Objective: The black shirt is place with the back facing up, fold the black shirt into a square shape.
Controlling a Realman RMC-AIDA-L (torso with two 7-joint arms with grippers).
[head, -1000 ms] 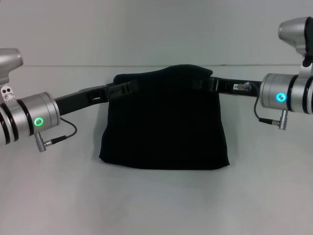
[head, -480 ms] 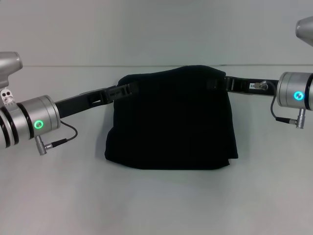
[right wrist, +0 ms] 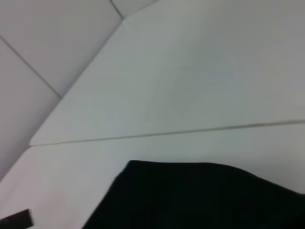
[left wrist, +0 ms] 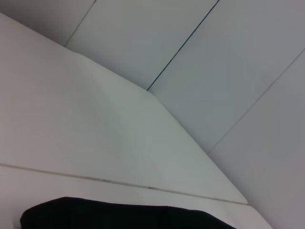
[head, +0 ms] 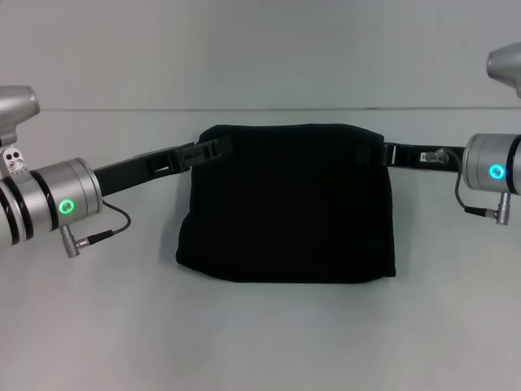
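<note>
Two grippers at the far corners of a nearly square fold

Two arms reach in from either side toward the far edge of the black shirt (head: 286, 204), which lies folded into a compact, roughly rectangular block near the middle of the white worktop (head: 260, 342). The left gripper (head: 210, 150) meets the far left corner of the fabric and the right gripper (head: 381, 153) meets the far right corner. Black fingers merge with black cloth at both corners, so I cannot tell whether the left jaws are pinching the fabric or spread apart. The right jaws are nearly shut, though I cannot tell whether they are starting to open. Only the right wrist view shows a fingertip, and both show a dark fabric edge against the pale worktop and wall.

The garment looks soft, light and limp. Its near edge is rounded and puffy where layers double over, and its sides bow slightly rather than running straight. Such cloth will likely sag, drag and shift if lifted at one point only, so paired holds at matching corners, taking all layers together, seem the safest grip. The matte surface suggests little slipperiness, though stacked layers could slide over each other. Folding appears nearly finished.
</note>
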